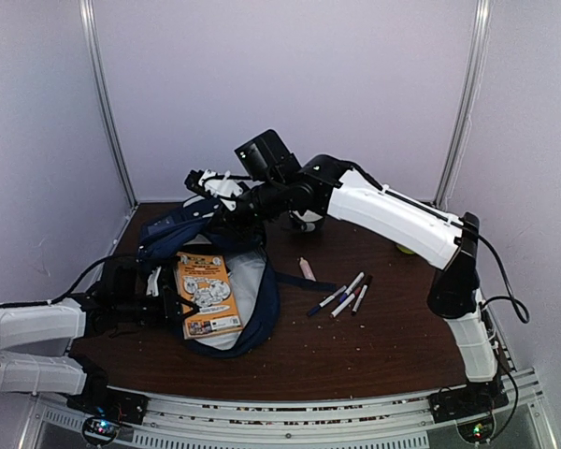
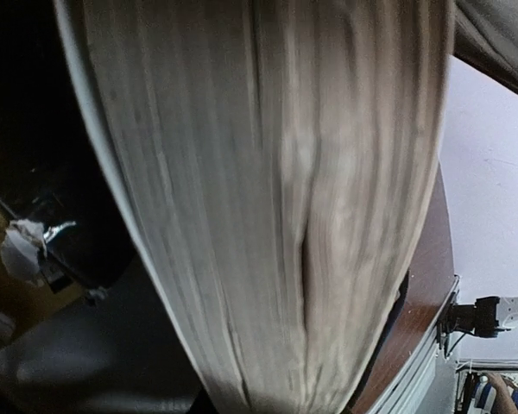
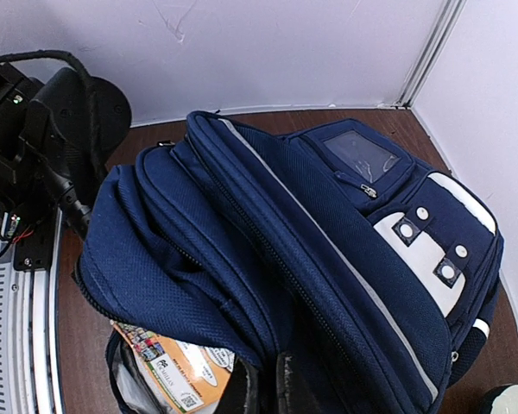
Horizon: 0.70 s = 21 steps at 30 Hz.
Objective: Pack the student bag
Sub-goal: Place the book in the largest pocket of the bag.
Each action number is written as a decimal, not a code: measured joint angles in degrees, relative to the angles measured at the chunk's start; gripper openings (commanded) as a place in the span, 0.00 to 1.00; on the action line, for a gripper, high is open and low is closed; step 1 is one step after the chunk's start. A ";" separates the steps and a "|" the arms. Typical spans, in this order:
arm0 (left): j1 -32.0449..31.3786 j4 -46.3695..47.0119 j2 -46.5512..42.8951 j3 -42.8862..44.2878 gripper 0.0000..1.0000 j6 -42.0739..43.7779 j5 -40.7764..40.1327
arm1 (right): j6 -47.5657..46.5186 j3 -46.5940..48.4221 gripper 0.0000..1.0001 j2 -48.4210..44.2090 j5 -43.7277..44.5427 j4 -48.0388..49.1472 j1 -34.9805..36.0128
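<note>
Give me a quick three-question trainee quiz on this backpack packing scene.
1. True or false: the markers lie inside the student bag.
2. Short answer: what is the right gripper pinching?
3. The orange book is gripped by: A the left gripper, B the right gripper, C nothing.
Key: 1 false; 2 the student bag; 3 A.
</note>
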 measured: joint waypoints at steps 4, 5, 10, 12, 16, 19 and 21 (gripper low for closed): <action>0.68 3.87 5.70 1.07 0.00 0.31 0.15 | -0.02 -0.72 0.00 -0.31 -0.20 0.07 0.15; 0.70 4.72 6.80 1.29 0.00 0.31 -0.13 | -0.04 -0.79 0.00 -0.37 -0.20 0.11 0.15; 0.70 8.15 9.68 1.73 0.26 0.33 -2.12 | -0.15 -1.86 0.00 -0.96 -0.24 0.33 0.17; 0.70 8.15 9.27 1.81 0.35 0.50 -2.99 | -0.28 -3.19 0.00 -1.62 -0.26 0.63 0.17; 0.83 4.98 4.87 1.81 0.49 1.42 -6.16 | -0.52 -5.27 0.00 -2.78 -0.28 1.31 0.24; 0.94 -1.68 -2.91 1.66 0.55 2.14 -8.92 | -0.52 -6.49 0.00 -3.65 -0.59 1.62 0.39; 0.94 -4.42 -5.64 1.68 0.57 2.40 -9.49 | -0.50 -6.91 0.00 -4.07 -0.96 2.05 0.57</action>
